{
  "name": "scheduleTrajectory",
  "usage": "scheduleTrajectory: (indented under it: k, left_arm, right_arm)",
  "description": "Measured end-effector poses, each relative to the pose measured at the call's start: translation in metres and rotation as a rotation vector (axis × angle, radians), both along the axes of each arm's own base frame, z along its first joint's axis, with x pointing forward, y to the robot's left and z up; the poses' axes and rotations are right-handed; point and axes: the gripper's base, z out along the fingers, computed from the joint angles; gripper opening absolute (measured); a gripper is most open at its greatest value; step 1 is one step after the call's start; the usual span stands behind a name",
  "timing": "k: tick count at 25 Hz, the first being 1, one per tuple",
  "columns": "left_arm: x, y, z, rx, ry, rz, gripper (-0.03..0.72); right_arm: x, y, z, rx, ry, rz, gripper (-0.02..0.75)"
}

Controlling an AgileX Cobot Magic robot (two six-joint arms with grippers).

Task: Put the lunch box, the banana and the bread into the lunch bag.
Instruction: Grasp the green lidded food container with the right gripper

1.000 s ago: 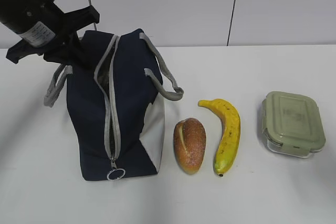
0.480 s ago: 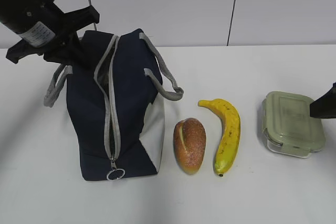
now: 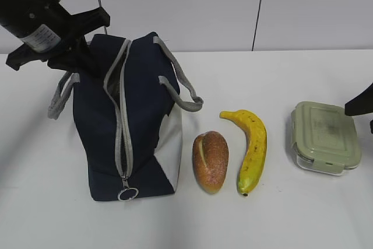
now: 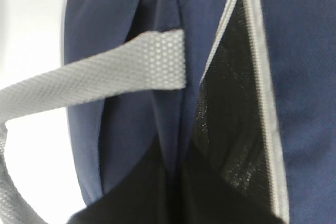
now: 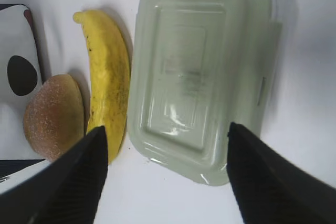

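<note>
The navy lunch bag stands at the left with its zipper open along the top. My left gripper is at the bag's far top edge. In the left wrist view it is shut on a fold of the bag beside the opening. The bread, the banana and the green-lidded lunch box lie in a row to the right of the bag. My right gripper is wide open above the lunch box, with the banana and bread to its left.
The bag's grey handles hang loose on both sides and the metal ring pull lies at its near end. Only a dark part of the right arm shows at the exterior view's right edge. A white wall stands behind the white table.
The right arm has come into the exterior view at the right edge, above the lunch box. The left gripper and the bag have hardly moved.
</note>
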Motion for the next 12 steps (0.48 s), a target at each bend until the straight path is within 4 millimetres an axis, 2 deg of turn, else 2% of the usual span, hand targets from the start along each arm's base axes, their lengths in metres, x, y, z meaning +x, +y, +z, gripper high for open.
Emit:
scheduleTrajectory:
  k: [3,6,12]
  left_arm:
    - [0.000,0.000,0.000,0.001,0.001,-0.001,-0.001]
    - [0.000,0.000,0.000,0.001,0.003,-0.001,-0.001]
    - [0.000,0.000,0.000,0.002,0.003,-0.002,-0.001]
  right_arm:
    - [0.016,-0.012,-0.016,0.064,0.064,0.023,0.524]
    - [0.027,-0.016,-0.021,0.099,0.088,0.055,0.524]
    - [0.029,-0.017,-0.025,0.117,0.109,0.077,0.524]
